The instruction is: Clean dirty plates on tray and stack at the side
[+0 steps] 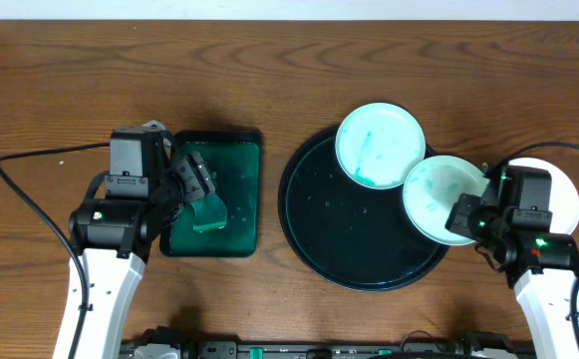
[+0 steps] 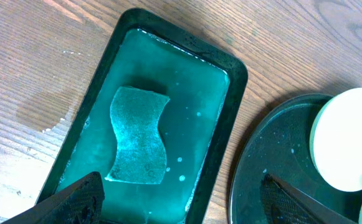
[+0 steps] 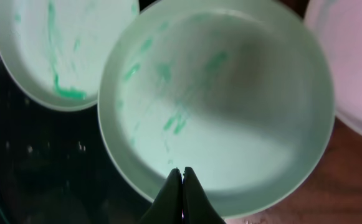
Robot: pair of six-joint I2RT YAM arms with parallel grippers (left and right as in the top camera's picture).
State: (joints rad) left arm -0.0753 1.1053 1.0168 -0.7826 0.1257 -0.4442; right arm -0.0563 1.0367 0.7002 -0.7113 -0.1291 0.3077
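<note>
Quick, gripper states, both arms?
Left gripper: open, empty, above the sponge.
Right gripper: shut, tips at the plate rim; whether it grips cannot be told.

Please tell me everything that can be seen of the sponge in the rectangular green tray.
The sponge is a flat teal-green pad with a rough, speckled surface, two straight ends and two wavy long sides. It lies flat, roughly in the middle of the dark green tray, in shallow teal liquid, and looks wet. It touches only the liquid and the tray floor. The left gripper, jaws open, hangs above it without contact.
</note>
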